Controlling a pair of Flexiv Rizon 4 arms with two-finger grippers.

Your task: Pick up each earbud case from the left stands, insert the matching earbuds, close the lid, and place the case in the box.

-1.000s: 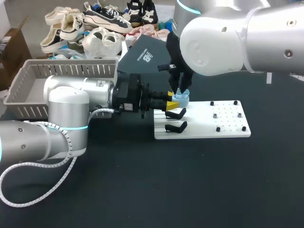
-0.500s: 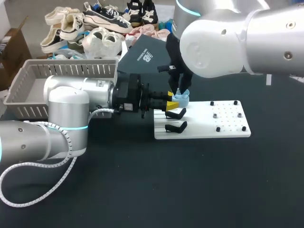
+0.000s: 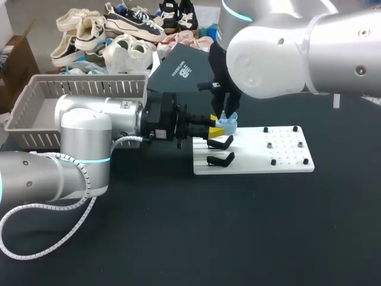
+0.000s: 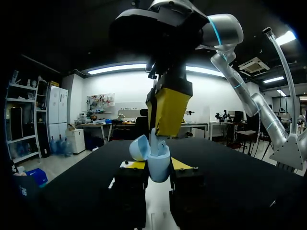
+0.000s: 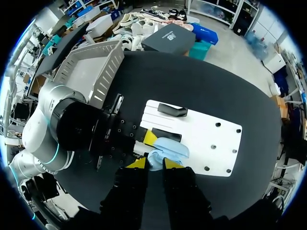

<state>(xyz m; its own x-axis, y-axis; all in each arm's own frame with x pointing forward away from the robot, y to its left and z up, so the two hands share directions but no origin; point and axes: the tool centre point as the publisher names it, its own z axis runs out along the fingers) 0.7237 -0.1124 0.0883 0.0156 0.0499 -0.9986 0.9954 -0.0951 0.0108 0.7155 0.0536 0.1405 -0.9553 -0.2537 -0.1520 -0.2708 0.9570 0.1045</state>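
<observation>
A light blue earbud case (image 4: pixel 158 166) with its lid (image 4: pixel 139 147) swung open sits upright between the yellow tips of my left gripper (image 4: pixel 158 165), which is shut on it from both sides. In the head view the case (image 3: pixel 227 124) is held just above the far left corner of the white board (image 3: pixel 280 161). My right gripper (image 4: pixel 168 112) comes straight down over the open case, shut on a pale earbud (image 4: pixel 156 141) whose lower end is at the case's mouth. From the right wrist view, the case (image 5: pixel 168 146) lies directly ahead of the right gripper (image 5: pixel 153 163).
Two black stands (image 3: pixel 220 143) (image 3: pixel 220 159) stand bare on the board's left part, and small pegs (image 3: pixel 273 162) dot its right part. A grey basket (image 3: pixel 47 101) lies at the far left, behind my left arm. A dark box (image 3: pixel 178 68) lies at the back.
</observation>
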